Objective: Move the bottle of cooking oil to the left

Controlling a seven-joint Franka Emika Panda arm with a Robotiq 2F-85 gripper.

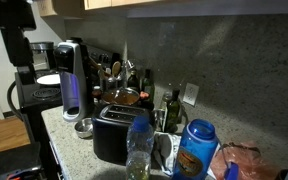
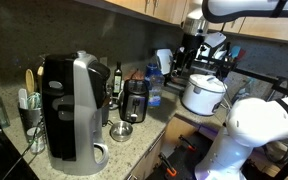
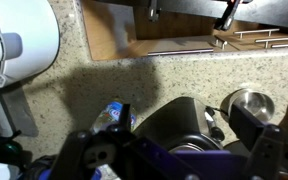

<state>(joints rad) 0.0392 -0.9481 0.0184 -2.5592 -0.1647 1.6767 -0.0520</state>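
Note:
The bottle of cooking oil (image 1: pixel 138 146) is clear plastic with a blue cap and stands on the counter against the black toaster (image 1: pixel 112 135). In another exterior view it is a small blue-capped shape (image 2: pixel 154 88) behind the toaster (image 2: pixel 134 100). In the wrist view its blue top (image 3: pixel 115 114) shows just left of the toaster (image 3: pixel 184 125). My gripper (image 3: pixel 174 160) is open and empty. It hangs high above the toaster, with its fingers spread wide at the bottom of the wrist view. The arm (image 2: pixel 224 10) reaches in from the top.
A wide blue-lidded container (image 1: pixel 196 150) stands beside the bottle. Dark green bottles (image 1: pixel 172 108) stand by the wall. A coffee maker (image 1: pixel 72 80), a steel cup (image 3: pixel 249 105) and a white rice cooker (image 2: pixel 202 95) crowd the counter. Cabinets hang overhead.

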